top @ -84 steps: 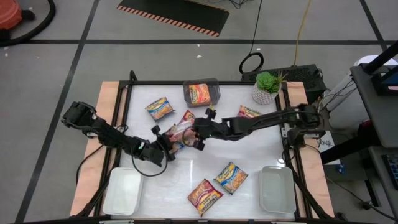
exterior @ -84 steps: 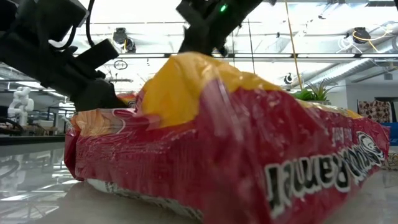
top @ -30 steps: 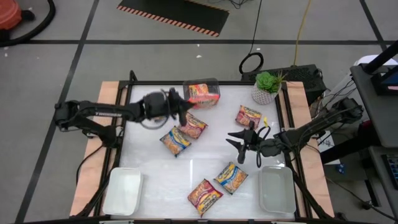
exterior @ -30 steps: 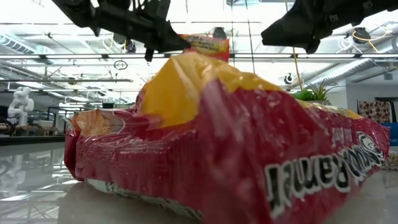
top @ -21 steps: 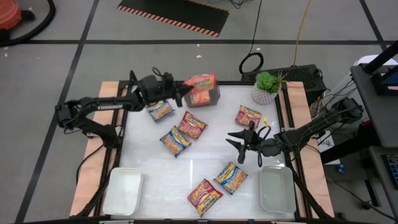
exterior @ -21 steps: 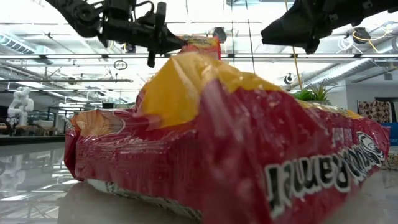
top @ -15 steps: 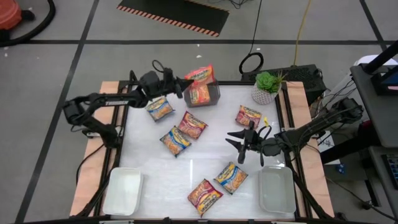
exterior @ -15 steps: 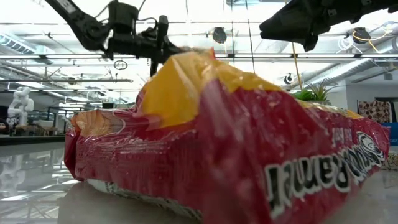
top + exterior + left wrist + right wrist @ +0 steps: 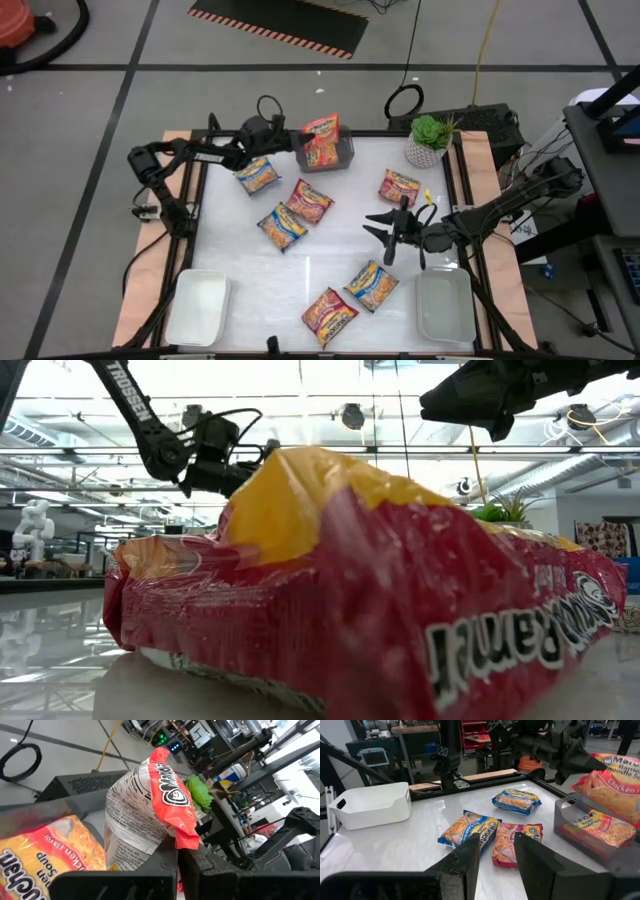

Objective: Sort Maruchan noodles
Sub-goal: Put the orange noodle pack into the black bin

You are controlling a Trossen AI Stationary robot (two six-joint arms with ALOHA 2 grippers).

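Fingers of the left gripper (image 9: 293, 139) are clamped on the edge of an orange packet (image 9: 321, 128), holding it upright over the grey bin (image 9: 345, 152) at the table's far edge; another orange packet (image 9: 592, 826) lies inside the bin. Right gripper (image 9: 386, 243) hovers with fingers parted, holding nothing, near the right tray (image 9: 445, 307). Six more packets lie on the table (image 9: 330, 260): three near the left, one by the plant (image 9: 430, 138), two at the front.
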